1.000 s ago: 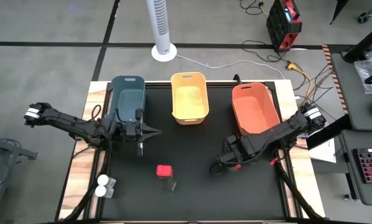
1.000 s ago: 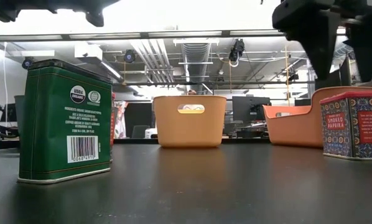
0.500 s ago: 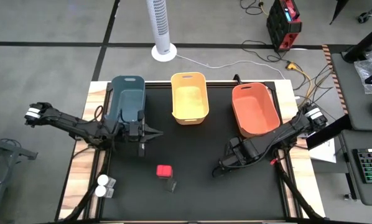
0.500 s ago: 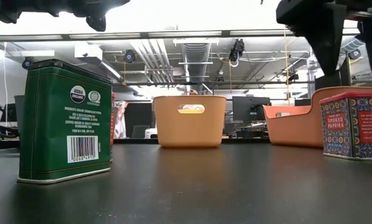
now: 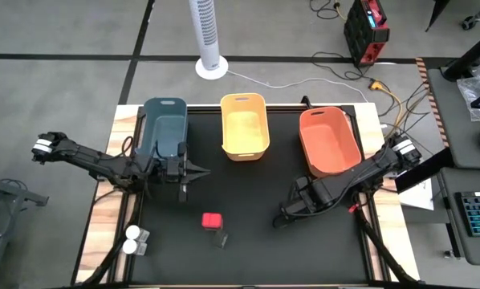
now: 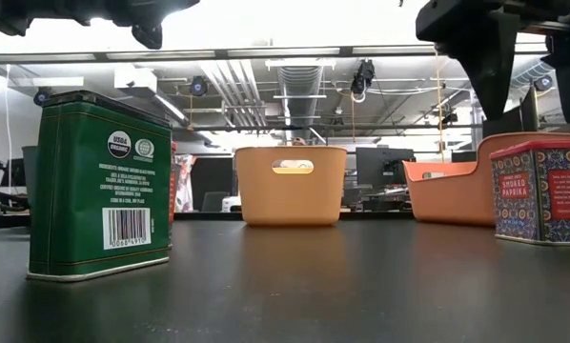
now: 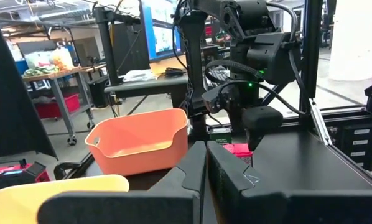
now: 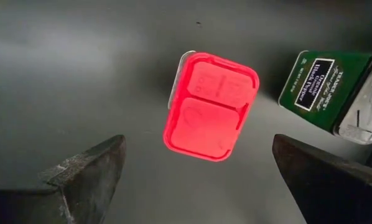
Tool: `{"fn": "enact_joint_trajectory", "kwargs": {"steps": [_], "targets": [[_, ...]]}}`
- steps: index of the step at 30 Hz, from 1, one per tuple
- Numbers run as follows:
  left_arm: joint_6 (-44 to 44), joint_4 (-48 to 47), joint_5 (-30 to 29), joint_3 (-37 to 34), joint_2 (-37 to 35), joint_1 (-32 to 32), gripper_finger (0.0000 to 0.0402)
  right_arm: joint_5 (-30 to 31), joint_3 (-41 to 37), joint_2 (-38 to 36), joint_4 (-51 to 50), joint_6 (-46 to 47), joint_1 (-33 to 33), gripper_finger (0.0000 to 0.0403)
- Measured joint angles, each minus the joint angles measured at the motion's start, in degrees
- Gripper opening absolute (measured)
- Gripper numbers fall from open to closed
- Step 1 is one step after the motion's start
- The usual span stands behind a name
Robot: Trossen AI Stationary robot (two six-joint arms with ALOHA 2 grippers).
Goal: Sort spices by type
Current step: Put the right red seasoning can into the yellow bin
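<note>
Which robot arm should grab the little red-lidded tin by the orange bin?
The right one, probably. The right gripper hangs over that red-lidded metal spice tin, its open fingers on either side. The left gripper is shut, across the table beside the blue plastic bin.

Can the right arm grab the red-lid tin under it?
Probably yes. The right gripper hangs open right above the red-lid tin, with a finger on each side and nothing between.

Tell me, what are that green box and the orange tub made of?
The green box looks like painted metal tin: crisp edges, rolled rim, glossy printed label. The orange tub seems moulded plastic: smooth matte walls, rounded corners, though that is only its look.
</note>
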Motion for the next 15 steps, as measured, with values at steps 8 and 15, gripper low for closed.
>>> {"fn": "enact_joint_trajectory", "kwargs": {"steps": [8,15], "targets": [[0.0,-0.4,0.0,0.0,0.0,0.0,0.0,0.9,-0.4,0.0,0.6,0.9,-0.8,0.0398],[0.0,-0.4,0.0,0.0,0.0,0.0,0.0,-2.4,-3.3,0.0,1.8,-3.1,-2.7,0.0398]]}}
